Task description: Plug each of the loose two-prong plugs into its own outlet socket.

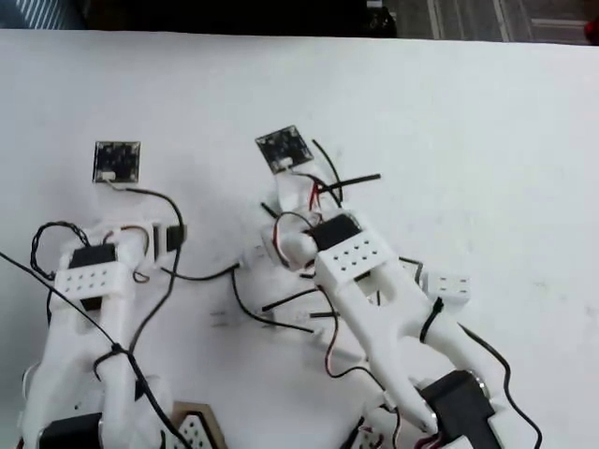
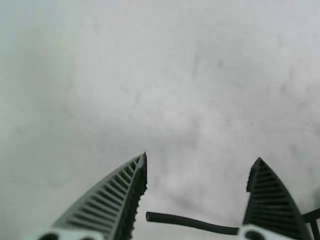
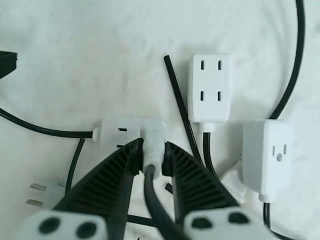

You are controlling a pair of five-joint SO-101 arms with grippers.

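The far half of the table (image 1: 487, 122) lies open up to its straight back edge, with dark floor (image 1: 234, 14) beyond. The clutter crowds the near middle, around the arms. The left gripper (image 2: 201, 159) hangs over bare tabletop with its jaws wide apart, holding nothing. Its fingers (image 2: 120, 200) are dark, wedge-shaped and ribbed on the inner faces, and a thin black cable (image 2: 190, 222) lies across the gap near their base. The right gripper (image 3: 151, 152) is clamped on a white plug (image 3: 153, 134), which sits against a white socket block (image 3: 116, 134); whether its prongs are in, I cannot tell. Near it a boxy four-slot outlet (image 3: 210, 87) lies flat, with a grounded outlet (image 3: 267, 152) just beside that. A loose plug (image 3: 50, 192), its two flat metal prongs bare, lies apart on the other side of the gripper. The tabletop is matt white, crossed by round black cables.
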